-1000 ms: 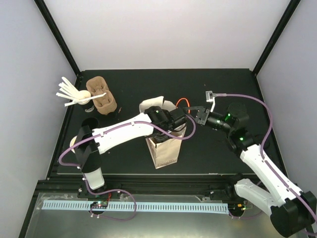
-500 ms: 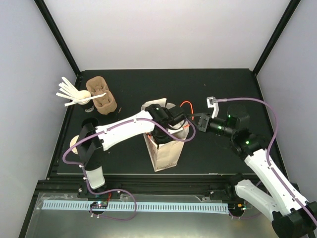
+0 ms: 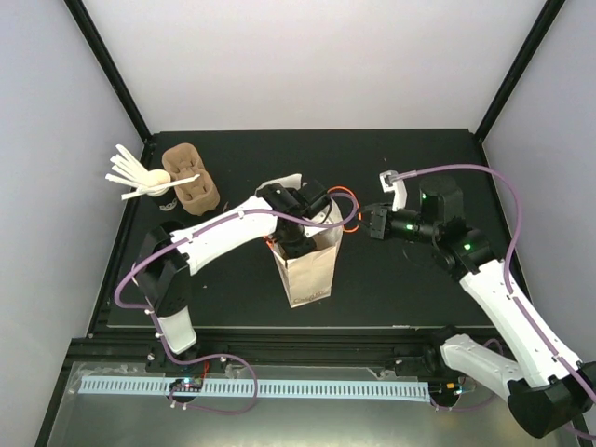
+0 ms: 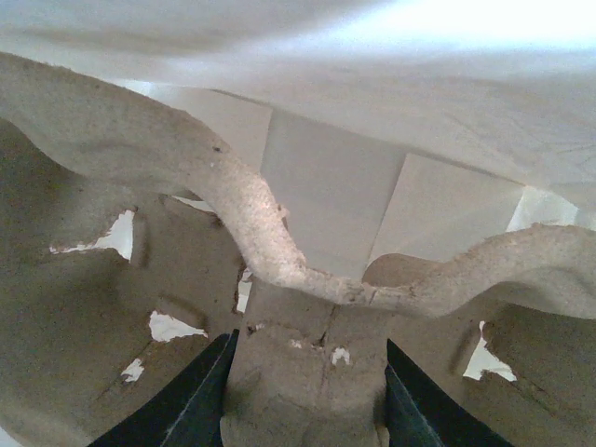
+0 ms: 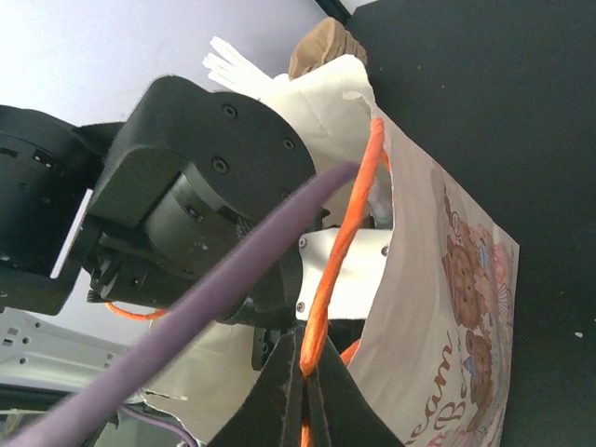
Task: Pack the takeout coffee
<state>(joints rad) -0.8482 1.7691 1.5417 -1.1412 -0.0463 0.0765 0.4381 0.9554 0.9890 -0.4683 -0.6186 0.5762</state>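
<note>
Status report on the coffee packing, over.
Left fingers clamped on pulp carrier, down inside bag. Right fingers shut on orange handle. Lidded coffee cups not in view. No obstruction seen.

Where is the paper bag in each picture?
Top view: paper bag stands in the middle; the left arm reaches in.
Left wrist: we are inside it; its white walls rise behind the pulp carrier.
Right wrist: on the right, printed side showing.
Shared landmark: orange handle, in top and right wrist views, pinched by the right pincer.

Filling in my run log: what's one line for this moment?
left tool: holds pulp carrier inside bag | right tool: shut on orange handle
</note>
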